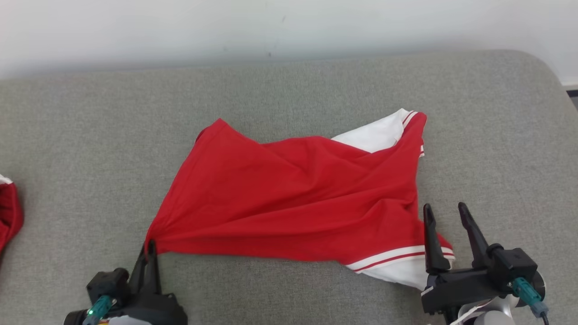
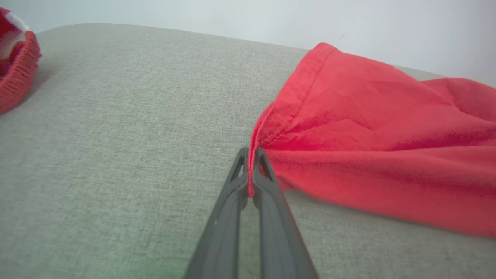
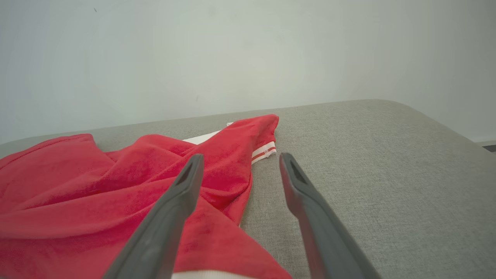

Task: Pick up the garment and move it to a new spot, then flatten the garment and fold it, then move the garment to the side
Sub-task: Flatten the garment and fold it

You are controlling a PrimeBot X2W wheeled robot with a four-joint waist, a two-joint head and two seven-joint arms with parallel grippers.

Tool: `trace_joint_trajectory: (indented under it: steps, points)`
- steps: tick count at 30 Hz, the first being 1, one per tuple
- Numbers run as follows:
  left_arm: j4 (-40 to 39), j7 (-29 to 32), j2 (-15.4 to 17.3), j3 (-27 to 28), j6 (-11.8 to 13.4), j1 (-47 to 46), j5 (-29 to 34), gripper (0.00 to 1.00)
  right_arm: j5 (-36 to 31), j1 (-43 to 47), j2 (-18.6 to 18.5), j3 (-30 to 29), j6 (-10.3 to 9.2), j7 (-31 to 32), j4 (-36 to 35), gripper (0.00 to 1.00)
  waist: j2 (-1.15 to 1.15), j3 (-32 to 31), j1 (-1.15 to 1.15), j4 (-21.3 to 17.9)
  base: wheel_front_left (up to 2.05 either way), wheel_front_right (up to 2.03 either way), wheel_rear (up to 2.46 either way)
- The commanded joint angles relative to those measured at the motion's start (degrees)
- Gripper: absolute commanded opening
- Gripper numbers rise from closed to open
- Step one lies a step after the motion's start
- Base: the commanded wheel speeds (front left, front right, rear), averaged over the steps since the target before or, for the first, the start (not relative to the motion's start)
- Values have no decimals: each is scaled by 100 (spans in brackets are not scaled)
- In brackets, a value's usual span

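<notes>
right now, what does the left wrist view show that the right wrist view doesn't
Left wrist view adds: the left fingers shut on a hem corner of the red garment, and another red item at the upper left edge.
Right wrist view adds: the right fingers spread open, one over red cloth, one over bare grey cushion, plus the garment's white-and-red striped cuff.
Shared: the red garment lying rumpled on the grey cushion, with the pale wall behind.

Red garment (image 1: 289, 198) spread on a grey cushion (image 1: 289, 85).
The left gripper (image 1: 150, 246) pinches its near-left corner; the right gripper (image 1: 445, 207) stands with fingers apart at the white-striped near-right edge.
</notes>
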Motion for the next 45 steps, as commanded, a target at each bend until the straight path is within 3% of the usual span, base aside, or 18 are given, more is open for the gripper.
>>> trace_joint_trajectory:
  steps: [1,2,20,45]
  points:
    - [-16,-11,16,107,-22,117,94,95,35,76,14,35,-11,-1,25,100,0,-124,0,11,0,0,0]
    - [-53,-11,12,154,-3,149,155,100,48,82,12,34,-12,-1,29,100,0,-166,0,4,0,0,0]
    - [-1036,-11,-6,541,60,1551,447,100,211,644,13,242,-12,-1,137,100,0,-1050,0,71,0,0,0]
    - [-1153,-11,-7,-26,39,1485,336,100,-4,1265,-232,45,-11,-1,654,100,0,-702,0,88,0,0,0]
